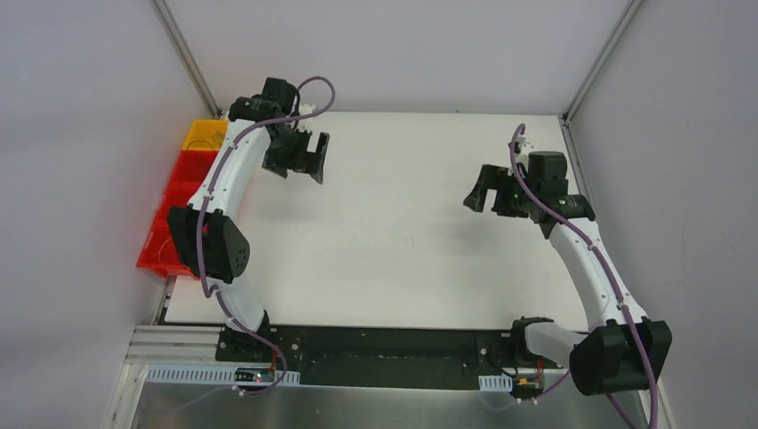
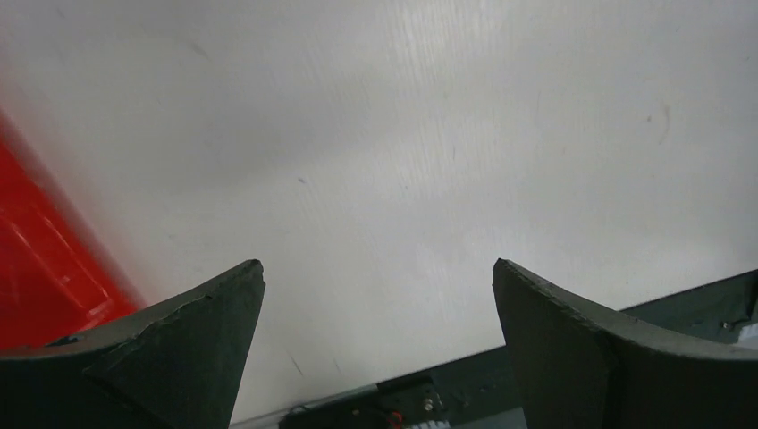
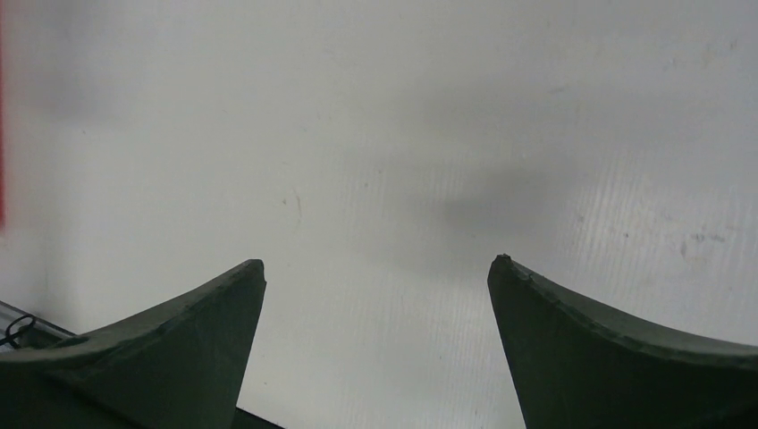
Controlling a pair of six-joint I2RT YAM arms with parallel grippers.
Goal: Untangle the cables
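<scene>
No thin curly cables lie on the white table (image 1: pixel 393 232) in any view. Faint thin strands show inside the yellow bin (image 1: pixel 204 136) and the nearest red bin (image 1: pixel 159 250); they are too small to tell apart. My left gripper (image 1: pixel 308 164) is open and empty, held above the table's far left, next to the bins. In the left wrist view (image 2: pixel 378 268) only bare table shows between its fingers. My right gripper (image 1: pixel 478 197) is open and empty above the right half of the table, with bare table between its fingers in the right wrist view (image 3: pixel 375 264).
A row of bins, one yellow and the rest red (image 1: pixel 179 189), lines the table's left edge; a red wall shows in the left wrist view (image 2: pixel 36 268). A black base rail (image 1: pixel 384 349) runs along the near edge. A small black wire loop (image 3: pixel 18 329) sits at the table's edge.
</scene>
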